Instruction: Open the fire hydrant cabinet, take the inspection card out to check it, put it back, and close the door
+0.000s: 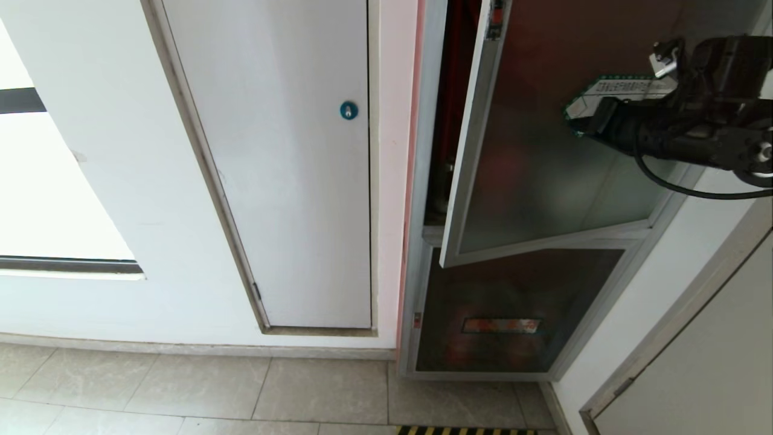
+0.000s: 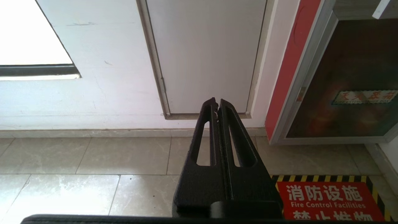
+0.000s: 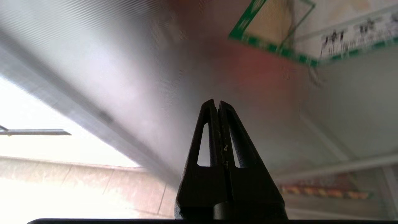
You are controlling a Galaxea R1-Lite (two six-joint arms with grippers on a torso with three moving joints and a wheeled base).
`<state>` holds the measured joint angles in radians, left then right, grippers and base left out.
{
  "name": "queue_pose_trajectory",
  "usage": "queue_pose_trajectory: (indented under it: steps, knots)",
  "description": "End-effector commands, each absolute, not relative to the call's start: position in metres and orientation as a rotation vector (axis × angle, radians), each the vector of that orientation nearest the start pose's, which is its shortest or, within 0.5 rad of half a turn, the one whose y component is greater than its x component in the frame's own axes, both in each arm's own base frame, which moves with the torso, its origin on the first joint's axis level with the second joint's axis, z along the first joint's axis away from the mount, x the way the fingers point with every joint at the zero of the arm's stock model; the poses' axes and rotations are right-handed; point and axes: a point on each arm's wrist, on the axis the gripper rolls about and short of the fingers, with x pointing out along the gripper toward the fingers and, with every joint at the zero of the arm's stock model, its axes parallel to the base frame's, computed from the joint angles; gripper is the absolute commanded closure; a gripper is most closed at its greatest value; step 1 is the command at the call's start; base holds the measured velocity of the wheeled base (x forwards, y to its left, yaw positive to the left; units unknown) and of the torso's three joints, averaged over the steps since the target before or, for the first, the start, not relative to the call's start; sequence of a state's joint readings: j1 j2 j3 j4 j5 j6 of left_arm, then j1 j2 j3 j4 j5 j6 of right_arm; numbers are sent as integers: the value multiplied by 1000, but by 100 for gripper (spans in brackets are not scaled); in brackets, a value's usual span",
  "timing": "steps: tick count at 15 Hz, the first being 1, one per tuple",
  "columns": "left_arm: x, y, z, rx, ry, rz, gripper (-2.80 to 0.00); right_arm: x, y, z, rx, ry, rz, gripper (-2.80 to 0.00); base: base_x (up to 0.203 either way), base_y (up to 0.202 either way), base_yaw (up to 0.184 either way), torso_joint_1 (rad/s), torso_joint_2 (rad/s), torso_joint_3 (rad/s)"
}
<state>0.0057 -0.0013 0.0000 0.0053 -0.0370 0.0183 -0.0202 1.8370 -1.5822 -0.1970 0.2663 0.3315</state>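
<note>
Standing ajar: door point(image 1: 543, 169) of fire hydrant cabinet point(image 1: 423, 199), free edge swung out on left, hinge side on right. Right gripper point(image 3: 217, 104) clenched on nothing, tips just before tinted glass, below hexagonal sticker point(image 1: 616, 93). Door's long axis vertical. Free edge lies left of gripper. Inspection card not visible. Left gripper point(image 2: 217, 102) pinched empty, parked low over floor tiles point(image 2: 93, 161), well apart; right arm nearer.

Floor sign point(image 2: 329, 200): "消防设施", "Fire Control Facilities", white on red.
Lower glass door label point(image 2: 363, 97): not readable.
Hexagonal sticker point(image 1: 622, 90): text too small.
</note>
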Motion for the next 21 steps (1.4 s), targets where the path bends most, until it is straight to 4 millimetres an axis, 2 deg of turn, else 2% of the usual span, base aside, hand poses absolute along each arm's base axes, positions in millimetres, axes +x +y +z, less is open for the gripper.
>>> queue_pose_trajectory:
  steps: [1, 3, 5, 8, 10, 12, 15, 21]
  knots:
    - [-23, -1, 75, 18, 6, -31, 0, 314, 2, 339, 329, 38, 256, 0, 0, 0, 0, 0, 0, 0]
    - [-23, -1, 75, 18, 6, -31, 0, 261, 7, 344, 318, 22, 272, 0, 0, 0, 0, 0, 0, 0]
    - [-23, -1, 75, 18, 5, -31, 0, 206, 9, 337, 304, 10, 284, 0, 0, 0, 0, 0, 0, 0]
    - [-23, -1, 75, 18, 6, -31, 0, 125, 8, 313, 290, -28, 293, 0, 0, 0, 0, 0, 0, 0]
    - [-23, -1, 75, 18, 6, -31, 0, 81, 7, 292, 283, -65, 289, 0, 0, 0, 0, 0, 0, 0]
    - [-23, -1, 75, 18, 6, -31, 0, 49, 5, 267, 281, -96, 231, 0, 0, 0, 0, 0, 0, 0]
    - [-23, -1, 75, 18, 6, -31, 0, 11, 2, 231, 262, -156, 129, 0, 0, 0, 0, 0, 0, 0]
    - [-23, -1, 75, 18, 6, -31, 0, -37, 0, 172, 209, -191, 26, 0, 0, 0, 0, 0, 0, 0]
